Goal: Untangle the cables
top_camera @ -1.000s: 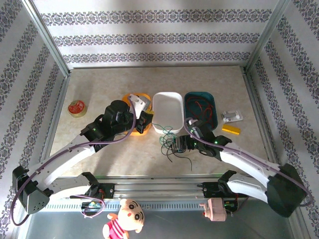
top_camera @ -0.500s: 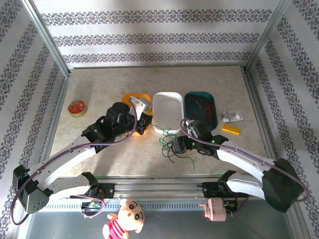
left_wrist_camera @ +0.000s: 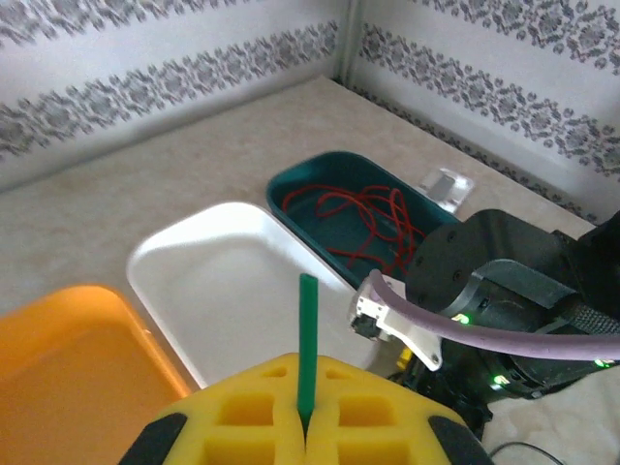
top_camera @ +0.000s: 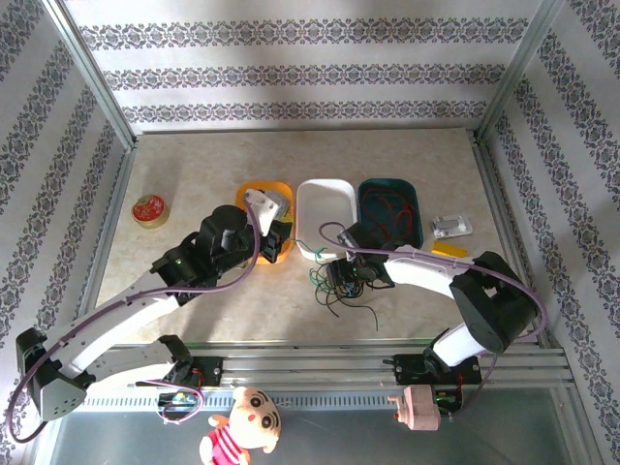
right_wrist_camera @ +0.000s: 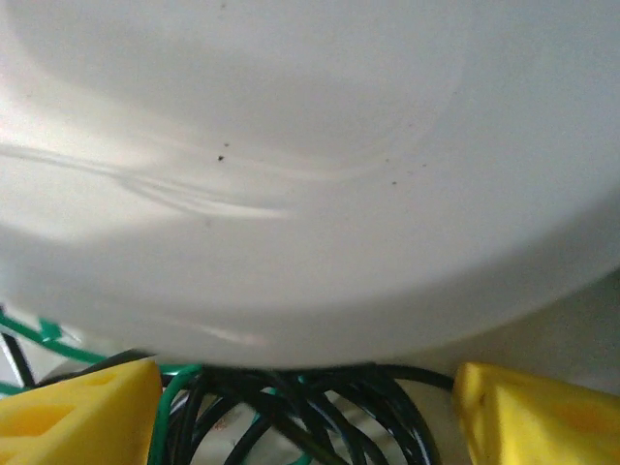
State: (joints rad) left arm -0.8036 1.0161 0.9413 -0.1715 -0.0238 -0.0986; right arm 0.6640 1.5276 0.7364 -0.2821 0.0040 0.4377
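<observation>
My left hand (left_wrist_camera: 306, 433) is pinched tight. Its yellow pads (left_wrist_camera: 242, 426) are closed on a green cable (left_wrist_camera: 308, 339) that stands straight up out of the seam between them. Just ahead of that hand lies the white tray (left_wrist_camera: 208, 291). The orange tray (left_wrist_camera: 68, 358) is on its left, and the teal tray (left_wrist_camera: 339, 167) is farther out on its right, with a red cable (left_wrist_camera: 363, 208) looped inside.

My right hand (right_wrist_camera: 305, 421) stands wide. Its yellow fingertips (right_wrist_camera: 77, 417) sit either side of the tangle of black and green cables (right_wrist_camera: 291, 402), not closed on it. Directly ahead of this hand rises the white tray's wall, and the tangle lies right against its foot.

From above, the tangle rests on the bench (top_camera: 194, 165) between my two hands, and a few loose black strands trail back toward the arm bases. Well off to the left of the left hand sits a roll of tape (top_camera: 148, 210). Out to the right of the right hand, past the teal tray, lie a small yellow block (top_camera: 449, 251) and a clear packet (top_camera: 451, 227).
</observation>
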